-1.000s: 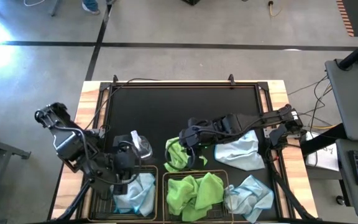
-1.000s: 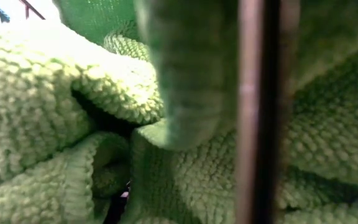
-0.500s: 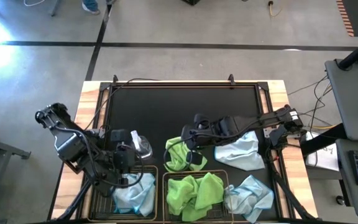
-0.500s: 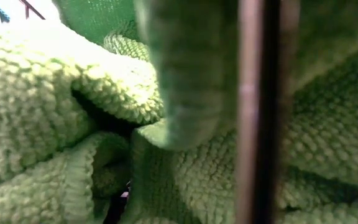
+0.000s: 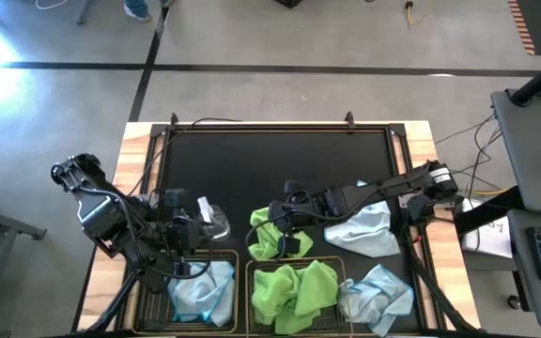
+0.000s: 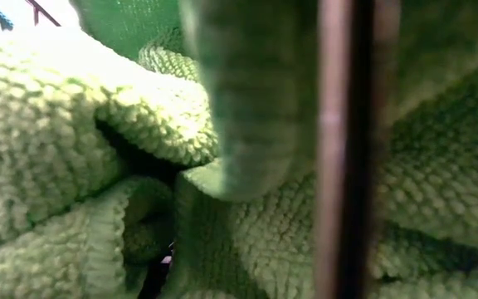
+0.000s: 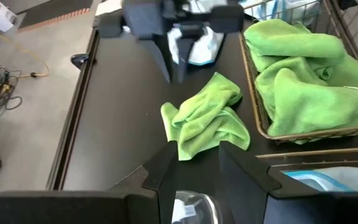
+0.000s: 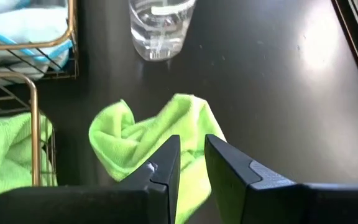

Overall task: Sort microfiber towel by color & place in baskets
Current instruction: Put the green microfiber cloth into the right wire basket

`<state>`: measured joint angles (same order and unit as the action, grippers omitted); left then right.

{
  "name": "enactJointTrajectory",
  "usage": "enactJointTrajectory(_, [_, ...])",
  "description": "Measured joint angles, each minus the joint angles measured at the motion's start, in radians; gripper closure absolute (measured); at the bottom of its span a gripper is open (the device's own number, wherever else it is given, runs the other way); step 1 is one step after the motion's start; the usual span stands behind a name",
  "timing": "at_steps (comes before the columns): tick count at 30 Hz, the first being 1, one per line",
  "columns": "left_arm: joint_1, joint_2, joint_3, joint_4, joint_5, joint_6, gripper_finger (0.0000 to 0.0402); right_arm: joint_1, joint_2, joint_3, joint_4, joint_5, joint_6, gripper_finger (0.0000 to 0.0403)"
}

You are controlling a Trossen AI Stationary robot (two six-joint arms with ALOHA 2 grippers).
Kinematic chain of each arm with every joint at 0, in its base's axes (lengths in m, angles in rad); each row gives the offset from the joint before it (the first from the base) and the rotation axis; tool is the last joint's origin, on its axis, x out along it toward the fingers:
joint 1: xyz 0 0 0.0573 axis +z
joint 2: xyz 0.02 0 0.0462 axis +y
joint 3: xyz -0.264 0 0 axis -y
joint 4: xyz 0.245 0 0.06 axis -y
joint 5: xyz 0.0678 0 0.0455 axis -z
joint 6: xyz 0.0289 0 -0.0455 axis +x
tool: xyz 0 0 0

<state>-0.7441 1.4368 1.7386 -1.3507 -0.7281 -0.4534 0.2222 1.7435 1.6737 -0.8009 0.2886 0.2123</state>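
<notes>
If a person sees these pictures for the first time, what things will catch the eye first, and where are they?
The bright lime green towel lying crumpled on the black table mat stands out first, with the right gripper hanging just over it, fingers slightly apart. Below it in the high view, the middle basket is heaped with more green towels, and the basket to its left holds pale blue ones. A clear container stands beside the left gripper.

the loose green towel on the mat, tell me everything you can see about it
The loose green towel is a lime, nubby microfiber cloth, crumpled into a folded heap with raised ridges rather than spread flat. It lies on the black mat, just outside the basket that already holds other green towels, and near a clear container. The right pincer is directly over it, fingers slightly apart; a grip isn't clear.
</notes>
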Motion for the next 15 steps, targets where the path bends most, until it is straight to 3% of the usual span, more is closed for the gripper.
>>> enactJointTrajectory(15, [0.000,-0.005,0.000,-0.004,-0.007,0.000,0.0299,0.000,0.000,-0.116,0.151,-0.043,-0.099,0.0339])
